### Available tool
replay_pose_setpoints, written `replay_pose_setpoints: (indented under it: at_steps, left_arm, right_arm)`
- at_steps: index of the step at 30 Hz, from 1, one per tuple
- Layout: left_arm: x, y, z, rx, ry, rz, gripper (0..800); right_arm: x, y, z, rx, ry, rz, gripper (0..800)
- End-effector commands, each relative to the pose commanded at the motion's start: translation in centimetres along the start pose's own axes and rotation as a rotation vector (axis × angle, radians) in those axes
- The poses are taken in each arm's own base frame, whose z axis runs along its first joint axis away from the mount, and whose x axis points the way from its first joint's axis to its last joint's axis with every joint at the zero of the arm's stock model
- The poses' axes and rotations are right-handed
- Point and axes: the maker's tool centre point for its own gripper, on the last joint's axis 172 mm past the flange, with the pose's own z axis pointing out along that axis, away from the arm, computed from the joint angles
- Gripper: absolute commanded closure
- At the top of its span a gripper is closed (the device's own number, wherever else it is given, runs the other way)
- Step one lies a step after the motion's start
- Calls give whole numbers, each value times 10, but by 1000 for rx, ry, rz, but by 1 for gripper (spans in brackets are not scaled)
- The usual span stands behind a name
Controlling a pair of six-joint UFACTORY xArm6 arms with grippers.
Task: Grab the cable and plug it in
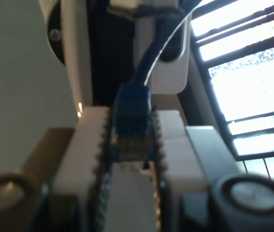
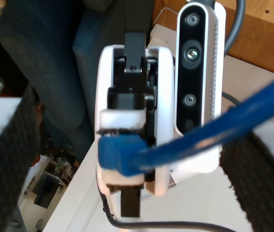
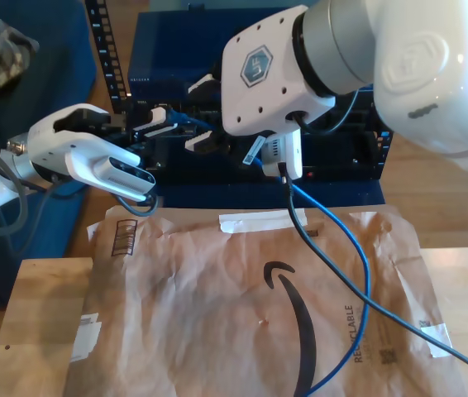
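My first pincer [image 1: 129, 145] is closed on the plug [image 1: 132, 123] of the light, limp cable [image 3: 358, 273], which my second pincer [image 2: 142, 159] straddles with its pads apart, so I judge the stiff plug body the best hold.

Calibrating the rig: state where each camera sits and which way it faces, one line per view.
First wrist view: on my first gripper, looking along its jaws, shut on the cable plug, toward a window.
Second wrist view: on my second gripper, looking between its open jaws at my first gripper and its camera.
Exterior view: off the arms, looking down at the paper mailer and both arms.
Shared: all three show the plug in my first gripper's jaws.
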Motion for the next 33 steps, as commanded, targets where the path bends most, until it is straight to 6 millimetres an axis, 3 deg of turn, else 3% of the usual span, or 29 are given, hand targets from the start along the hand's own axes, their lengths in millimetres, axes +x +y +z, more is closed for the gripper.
replay_pose_setpoints:
  at_steps: [9,18,30,33]
  left_arm:
    - [0,-1,1,2,4,2,795]
    - [0,-2,1,1,6,4,795]
    - [-1,-4,2,5,10,10,795]
    - [-1,-4,2,4,11,10,795]
  right_arm:
    - [-14,0,-2,1,-17,-17,325]
    - [-15,0,-2,2,-18,-20,377]
    - [-13,-6,0,35,-14,-28,493]
    - [-12,-5,1,33,-12,-20,565]
